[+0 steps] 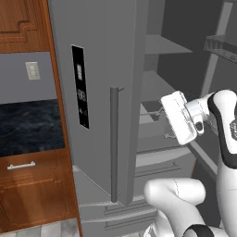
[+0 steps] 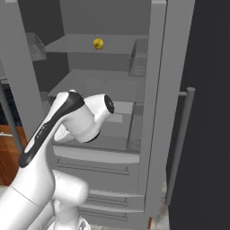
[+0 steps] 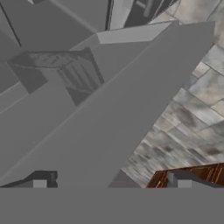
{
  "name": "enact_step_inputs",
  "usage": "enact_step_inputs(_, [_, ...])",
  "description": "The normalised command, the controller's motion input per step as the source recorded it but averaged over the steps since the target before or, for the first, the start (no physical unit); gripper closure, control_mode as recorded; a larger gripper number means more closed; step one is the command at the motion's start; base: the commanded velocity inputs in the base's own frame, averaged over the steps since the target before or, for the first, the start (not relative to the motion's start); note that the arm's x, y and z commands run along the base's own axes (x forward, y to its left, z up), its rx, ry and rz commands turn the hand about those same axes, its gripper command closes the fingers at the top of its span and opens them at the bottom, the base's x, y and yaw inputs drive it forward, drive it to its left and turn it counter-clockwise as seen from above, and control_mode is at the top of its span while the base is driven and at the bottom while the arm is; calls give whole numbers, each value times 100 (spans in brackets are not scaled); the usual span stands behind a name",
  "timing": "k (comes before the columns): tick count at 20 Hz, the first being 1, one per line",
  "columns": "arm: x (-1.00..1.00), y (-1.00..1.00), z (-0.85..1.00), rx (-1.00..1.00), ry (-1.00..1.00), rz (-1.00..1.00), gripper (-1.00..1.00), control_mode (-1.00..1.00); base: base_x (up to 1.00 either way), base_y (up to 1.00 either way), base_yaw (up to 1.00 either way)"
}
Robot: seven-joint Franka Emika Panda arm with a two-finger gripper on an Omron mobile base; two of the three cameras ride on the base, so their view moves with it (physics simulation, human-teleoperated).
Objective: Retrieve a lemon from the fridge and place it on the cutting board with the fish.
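The lemon [image 2: 98, 43] sits alone on a high shelf [image 2: 85, 45] inside the open fridge [image 1: 99, 83]. A wire basket [image 2: 139, 63] hangs on the door to its right. Lower down, the gripper [image 3: 111, 181] is open wide and holds nothing.

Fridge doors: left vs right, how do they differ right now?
The left door carries a black display panel; the right door shows none. The left door is open too, and the right door is swung wide, baring the shelves and the lemon. Both are grey with long vertical bar handles.
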Motion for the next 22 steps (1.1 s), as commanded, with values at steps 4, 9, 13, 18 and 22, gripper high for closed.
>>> enact_step_inputs(4, [36,33,0,1,-4,3,-100,-100,0,0,0])
enact_step_inputs(9, [10,44,0,0,0,0,-100,-100,0,0,0])
enact_step_inputs(13, [1,45,0,0,0,0,-100,-100,0,0,0])
enact_step_inputs(18, [16,36,0,0,0,0,-100,-100,0,0,0])
enact_step_inputs(22, [17,34,0,0,0,0,-100,-100,0,0,0])
